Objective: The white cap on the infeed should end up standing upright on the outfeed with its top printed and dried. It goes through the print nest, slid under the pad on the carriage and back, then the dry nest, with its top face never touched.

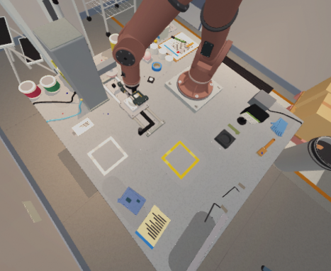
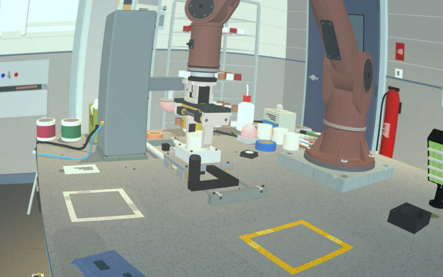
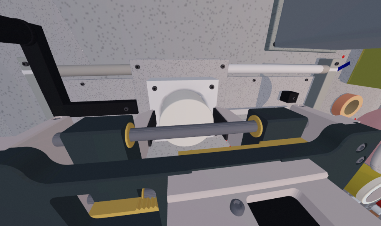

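Observation:
My gripper [image 2: 197,139] stands over the carriage, open around the white cap [image 3: 183,118], which sits upright in the white print nest [image 2: 198,154]. The nest rides on a rail carriage [image 1: 140,112] with a black L-shaped handle [image 2: 207,175] at its near end. The pink pad [image 2: 166,105] hangs from the grey press [image 2: 125,82] just behind my wrist. The white-taped square [image 2: 101,204] and the yellow-taped square [image 2: 295,245] lie empty nearer the front of the table, and the black dry nest [image 2: 410,217] sits to the right.
The grey press column stands close on the left of my wrist. Behind the carriage are a small black block [image 2: 249,154], a blue tape roll [image 2: 265,145], white cups [image 2: 278,135] and a squeeze bottle [image 2: 245,112]. My arm's base [image 2: 335,165] is to the right.

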Tool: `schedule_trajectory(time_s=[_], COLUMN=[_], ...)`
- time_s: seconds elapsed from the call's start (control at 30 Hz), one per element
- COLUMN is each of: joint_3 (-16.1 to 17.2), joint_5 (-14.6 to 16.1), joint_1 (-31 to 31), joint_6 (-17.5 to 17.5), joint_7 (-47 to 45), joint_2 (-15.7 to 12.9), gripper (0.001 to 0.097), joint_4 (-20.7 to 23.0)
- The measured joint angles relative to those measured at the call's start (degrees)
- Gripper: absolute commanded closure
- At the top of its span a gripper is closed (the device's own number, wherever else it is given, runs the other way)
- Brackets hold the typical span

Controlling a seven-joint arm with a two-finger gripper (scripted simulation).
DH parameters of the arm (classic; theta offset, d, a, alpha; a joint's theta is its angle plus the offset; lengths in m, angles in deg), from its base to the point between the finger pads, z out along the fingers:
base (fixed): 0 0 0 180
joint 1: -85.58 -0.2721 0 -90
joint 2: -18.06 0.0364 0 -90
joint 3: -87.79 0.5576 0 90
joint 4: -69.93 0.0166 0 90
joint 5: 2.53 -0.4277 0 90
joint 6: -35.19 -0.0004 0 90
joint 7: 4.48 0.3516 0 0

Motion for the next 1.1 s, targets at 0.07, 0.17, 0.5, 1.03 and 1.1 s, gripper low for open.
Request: schedule_trajectory(time_s=[0.07, 0.17, 0.5, 1.03, 1.1], joint_3=[0.0, 0.0, -0.1, -1.59, -1.86], joint_5=[0.0, 0.0, 0.1, 1.53, 1.79], joint_1=[0.0, 0.0, -0.08, -1.24, -1.45], joint_6=[0.0, 0.0, 0.09, 1.43, 1.68], joint_7=[0.0, 0.0, 0.08, 1.26, 1.48], joint_2=[0.0, 0.0, 0.07, 1.04, 1.22], gripper=[0.0208, 0.0208, 0.0208, 0.0208, 0.0208], joint_4=[0.0, 0.0, 0.02, 0.37, 0.44])
